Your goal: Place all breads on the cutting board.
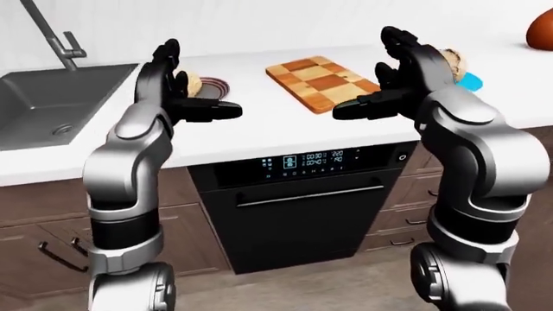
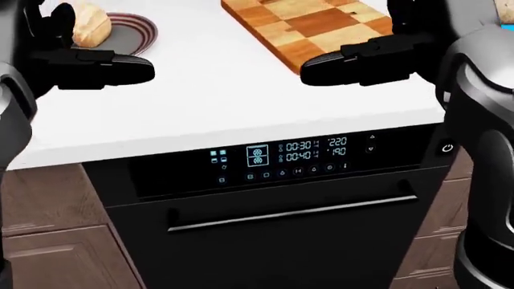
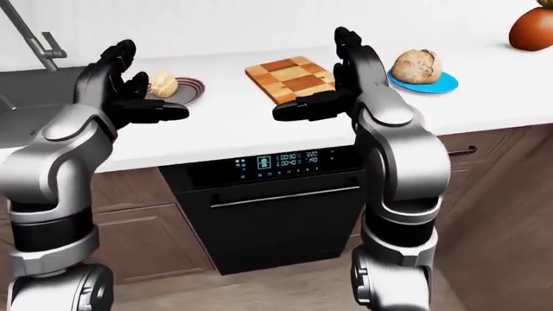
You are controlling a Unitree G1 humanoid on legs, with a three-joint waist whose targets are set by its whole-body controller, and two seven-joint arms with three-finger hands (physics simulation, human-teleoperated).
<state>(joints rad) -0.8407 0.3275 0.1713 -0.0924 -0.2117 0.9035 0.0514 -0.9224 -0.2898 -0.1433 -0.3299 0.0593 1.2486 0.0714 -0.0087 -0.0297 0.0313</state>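
Right-eye view fully shows the second bread (image 3: 415, 65) at upper right; two breads, one cutting board (image 3: 288, 77); both hands' fingers (image 3: 117, 59) spread wide, empty.

A checkered wooden cutting board (image 3: 288, 78) lies flat and bare on the white desk (image 3: 242, 123), turned at an angle. At its 9 o'clock, a pale bread roll (image 3: 161, 84) sits on a striped grey plate (image 3: 187, 89). At its 3 o'clock, a round brown crusty loaf (image 3: 417, 65) rests on a blue plate (image 3: 428, 84).

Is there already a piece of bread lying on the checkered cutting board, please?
No, the cutting board is bare in the right-eye view; one bread sits on a striped plate, another bread on a blue plate.
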